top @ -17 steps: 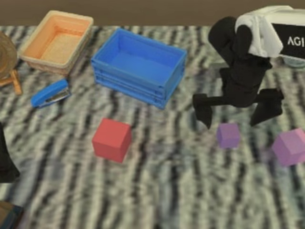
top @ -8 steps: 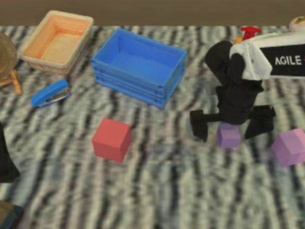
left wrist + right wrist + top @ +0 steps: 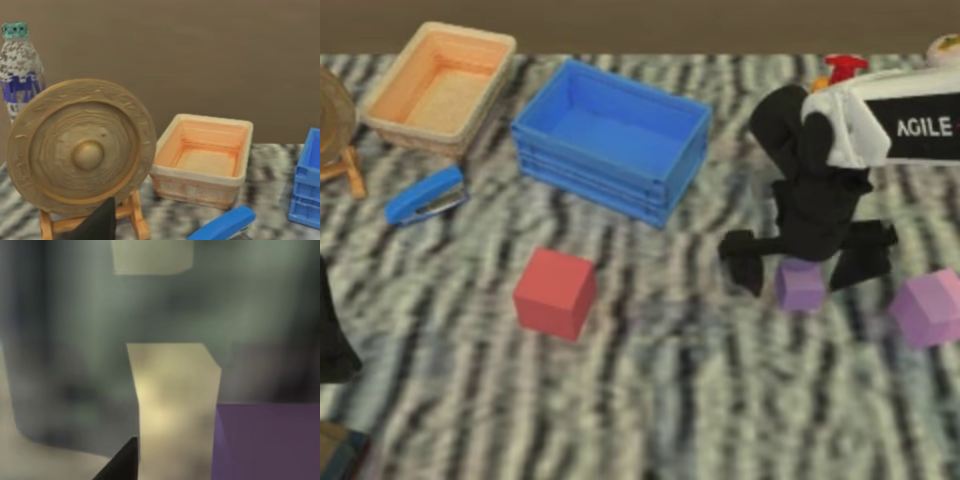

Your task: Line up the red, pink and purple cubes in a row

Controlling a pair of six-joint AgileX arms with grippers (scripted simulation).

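The right gripper (image 3: 807, 263) was positioned low over the purple cube (image 3: 800, 285), fingers apart on either side of it. For a square grasp, the cube should be centred between the fingers before closing. The left gripper was parked off-surface.

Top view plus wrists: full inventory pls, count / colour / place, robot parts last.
red cube: 1, coral red, left of centre, in front of the crate
purple cube: 1, violet, right side, between the right gripper's fingers
pink cube: 1, pale pink-lilac, right edge
crate: 1, blue, back centre
basket: 1, orange-tan, back left
stapler: 1, blue, in front of the basket
gong on stand: 1, wooden brown, far left edge
bottle: 1, patterned with green cap, behind the gong
table: 1, black-and-white streaked
right gripper: 1, black, open, straddling the purple cube
left arm: 1, black, parked at left edge
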